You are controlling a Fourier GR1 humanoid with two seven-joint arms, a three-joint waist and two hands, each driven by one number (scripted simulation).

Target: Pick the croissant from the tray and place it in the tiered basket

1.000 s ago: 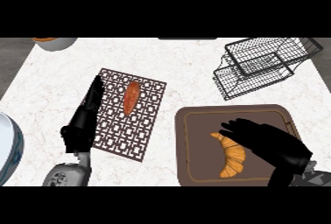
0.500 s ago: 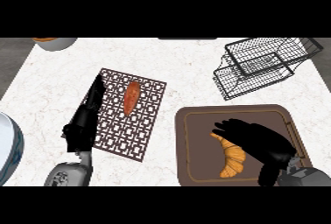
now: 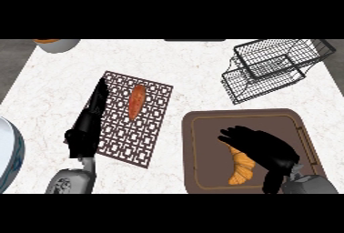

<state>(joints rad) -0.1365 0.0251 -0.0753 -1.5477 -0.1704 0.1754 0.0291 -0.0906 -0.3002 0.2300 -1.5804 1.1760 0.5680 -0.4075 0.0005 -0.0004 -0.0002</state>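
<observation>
Croissant [image 3: 240, 169] on the tray [image 3: 201, 150] is now partly covered by the lowered, curling right robot hand [image 3: 259, 144].

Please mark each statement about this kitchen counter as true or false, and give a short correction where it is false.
1. The croissant lies on the brown tray. True.
2. The right hand is over the croissant's upper end. True.
3. The tiered basket already holds the croissant. False: the croissant is on the tray.
4. The left hand is curled round the carrot. False: it stays open at the left edge of the patterned mat, apart from the carrot.
5. The carrot lies on the tray. False: it lies on the mat.
</observation>
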